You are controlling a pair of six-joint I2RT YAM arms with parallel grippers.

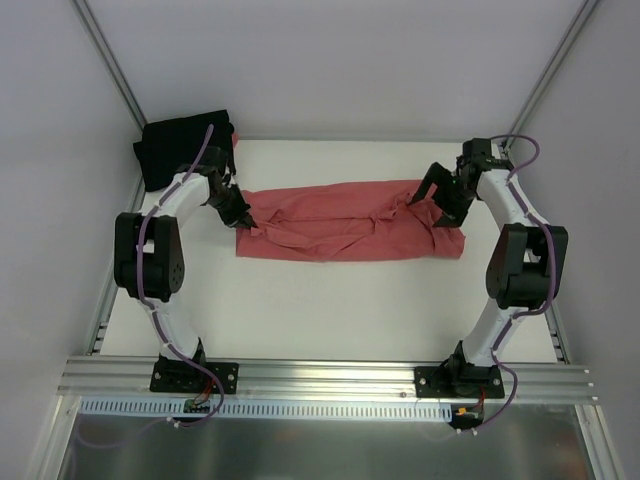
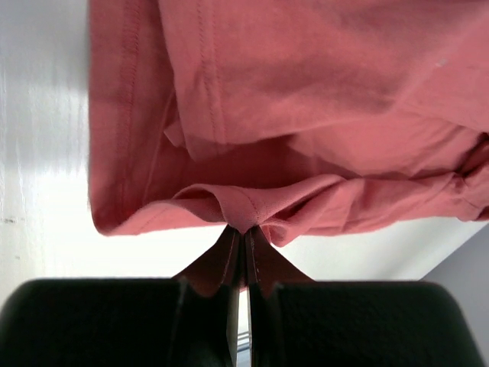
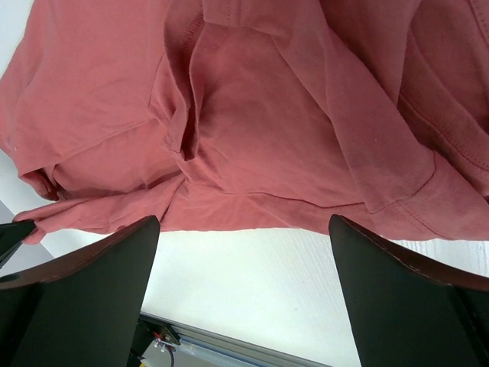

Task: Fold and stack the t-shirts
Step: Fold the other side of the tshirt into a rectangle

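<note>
Across the middle of the white table (image 1: 350,310) lies the coral-red t-shirt (image 1: 350,220), a long band running from your left gripper (image 1: 243,218) to your right gripper (image 1: 440,200).

By my reading, the task is partway through. The red shirt looks folded lengthwise into a strip, but it is not yet folded across into a compact packet, and nothing is stacked. The black t-shirt (image 1: 185,148) sits well apart at the far left corner of the table, a dark heap partly hidden by your left arm; whether it is neatly folded cannot be told from above. What is left, as I judge it, is the crosswise folding of the red shirt and bringing the two shirts together into one pile.

The red cloth is soft and rumpled. Creases fan across the band, its near edge is uneven, and the layers overlap loosely. Both wrist views show stitched hems and sleeve-like flaps lying over the body of the shirt. No neck label shows in any view.

Your left gripper (image 2: 244,233) is pinched tight on a small ridge of red fabric at the shirt's left end, jaws together with cloth between them. Your right gripper (image 3: 243,222) stands wide and holds nothing, poised at the shirt's right end; between its fingers the wrist view shows bare table, with the shirt's edge just beyond.
</note>
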